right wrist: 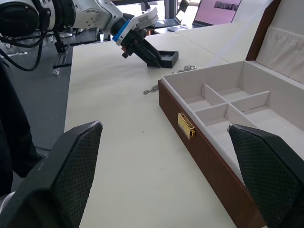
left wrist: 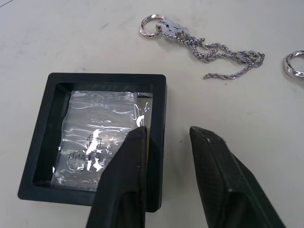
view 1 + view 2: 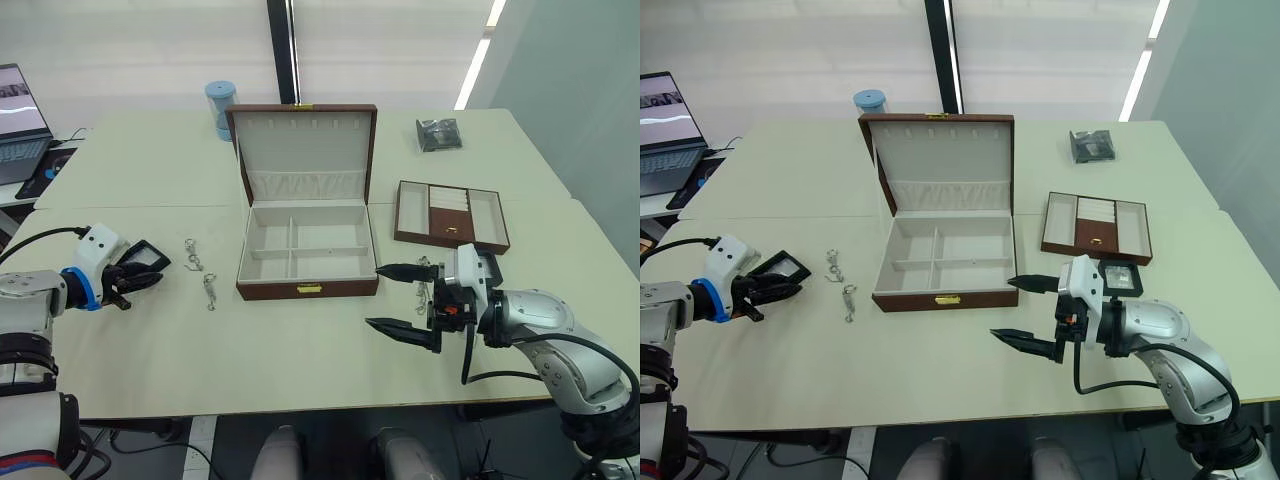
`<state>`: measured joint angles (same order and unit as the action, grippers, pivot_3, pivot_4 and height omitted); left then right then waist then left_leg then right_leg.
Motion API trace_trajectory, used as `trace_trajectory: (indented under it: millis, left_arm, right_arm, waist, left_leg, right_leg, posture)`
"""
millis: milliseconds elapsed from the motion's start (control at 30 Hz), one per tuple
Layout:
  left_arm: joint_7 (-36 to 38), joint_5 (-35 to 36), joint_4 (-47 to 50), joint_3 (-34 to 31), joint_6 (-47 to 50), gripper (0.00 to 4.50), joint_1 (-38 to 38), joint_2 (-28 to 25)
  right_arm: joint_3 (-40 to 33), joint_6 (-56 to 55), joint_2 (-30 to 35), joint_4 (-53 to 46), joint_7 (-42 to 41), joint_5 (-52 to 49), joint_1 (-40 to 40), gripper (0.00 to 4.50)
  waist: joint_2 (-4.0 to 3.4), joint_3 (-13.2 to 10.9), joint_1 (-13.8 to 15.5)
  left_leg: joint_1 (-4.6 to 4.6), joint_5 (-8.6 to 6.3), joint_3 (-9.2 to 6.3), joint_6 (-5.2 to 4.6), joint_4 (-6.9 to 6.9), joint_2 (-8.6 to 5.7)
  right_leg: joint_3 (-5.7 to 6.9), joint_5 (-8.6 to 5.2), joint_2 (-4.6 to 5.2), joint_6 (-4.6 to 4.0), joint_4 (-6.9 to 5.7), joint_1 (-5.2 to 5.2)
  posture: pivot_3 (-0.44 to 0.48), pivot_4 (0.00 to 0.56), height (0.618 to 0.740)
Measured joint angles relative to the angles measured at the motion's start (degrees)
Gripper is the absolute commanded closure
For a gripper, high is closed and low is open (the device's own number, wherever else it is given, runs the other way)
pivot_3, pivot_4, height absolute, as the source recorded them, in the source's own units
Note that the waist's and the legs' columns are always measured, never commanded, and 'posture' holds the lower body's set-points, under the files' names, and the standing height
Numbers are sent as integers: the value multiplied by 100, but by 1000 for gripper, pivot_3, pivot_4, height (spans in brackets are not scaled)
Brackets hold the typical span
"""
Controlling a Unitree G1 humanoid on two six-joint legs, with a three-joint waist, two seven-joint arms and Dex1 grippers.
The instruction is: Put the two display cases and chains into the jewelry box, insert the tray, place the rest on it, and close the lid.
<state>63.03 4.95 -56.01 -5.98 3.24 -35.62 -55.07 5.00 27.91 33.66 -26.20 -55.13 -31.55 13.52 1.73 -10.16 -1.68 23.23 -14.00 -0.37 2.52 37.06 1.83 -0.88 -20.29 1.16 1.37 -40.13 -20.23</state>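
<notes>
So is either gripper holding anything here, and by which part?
Left gripper straddles the display case at its frame edge, not clamped. Right gripper is open, empty.

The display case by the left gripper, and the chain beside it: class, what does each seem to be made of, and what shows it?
Display case: matte black frame, probably plastic, with even, moulded-looking edges; its centre is a clear, wrinkled, glinting film. Chain: silvery metal, judging by bright highlights on twisted links and the ring end.
</notes>
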Motion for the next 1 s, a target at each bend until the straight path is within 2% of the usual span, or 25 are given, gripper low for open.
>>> trace_trajectory:
  millis: [33,67,300,433,667,833,1000]
  left_arm:
    - [-1,9,1,-4,4,4406,2,0]
    - [-4,23,7,-9,8,4460,10,2]
    - [-56,76,277,-108,33,4460,243,3]
    - [-99,80,781,-112,157,4460,502,-15]
    - [418,423,2864,-118,1296,4460,1062,-517]
    - [631,741,4104,-17,2139,4460,692,-644]
    - [1003,1019,4925,494,2772,4460,-83,-511]
  right_arm:
    - [21,-2,3,0,-4,3,-3,0]
    - [63,-10,4,0,-14,8,-11,0]
    - [88,-138,34,7,-115,118,-59,0]
    - [85,-150,44,8,-116,116,-58,0]
    - [-243,18,227,-254,5,-172,-83,0]
    - [-538,222,326,-551,261,-403,-234,0]
    - [-909,400,383,-769,682,-558,-507,0]
  waist:
    - [0,0,0]
    - [0,0,0]
    - [0,0,-9]
    - [0,0,-5]
    - [1,0,-2]
    - [1,0,27]
    - [1,0,17]
  left_leg:
    - [0,0,0,0,0,0]
    - [0,0,-1,0,0,0]
    - [-1,0,-1,0,0,1]
    - [0,0,-1,0,1,1]
    - [2,1,-9,1,0,2]
    - [6,1,-16,1,5,-5]
    - [9,1,-15,1,4,-7]
  right_leg:
    - [0,0,0,0,0,0]
    - [0,0,0,0,0,0]
    - [1,0,0,0,-3,0]
    - [-1,0,0,0,-3,0]
    - [3,0,0,0,-2,3]
    - [4,0,-1,0,-1,6]
    - [1,0,-4,0,-2,4]
  posture:
    - [0,150,740]
    - [0,150,740]
    - [0,150,740]
    - [0,150,740]
    - [0,150,740]
    - [0,150,740]
    - [0,150,740]
